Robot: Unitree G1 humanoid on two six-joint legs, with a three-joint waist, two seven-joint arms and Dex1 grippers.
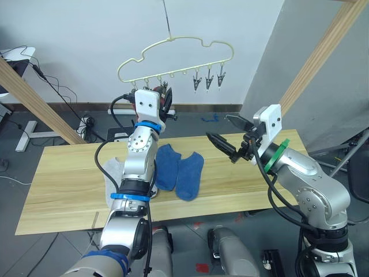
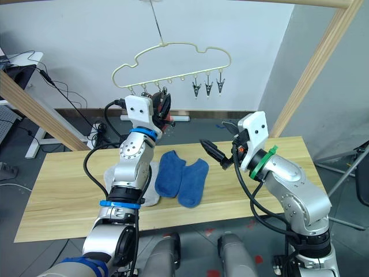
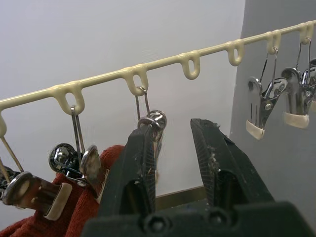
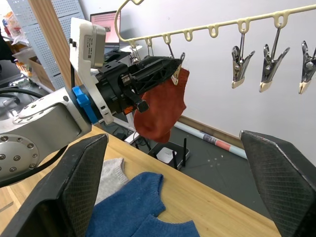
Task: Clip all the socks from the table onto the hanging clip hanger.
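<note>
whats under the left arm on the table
A light grey sock lies on the table beside two blue socks. The left arm covers most of it, so any second grey sock is hidden.

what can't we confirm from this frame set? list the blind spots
- Grey sock: mostly behind the left arm in both eye views; one or two, cannot tell.
- Rust red sock: its top edge sits behind the left gripper in the right wrist view, so which clip bites it is unclear. A second red sock cannot be confirmed.
- Clip hanger: left clips cut off by the left wrist view's edge.
- Blue socks: overlapping, exact edges unclear.
</note>
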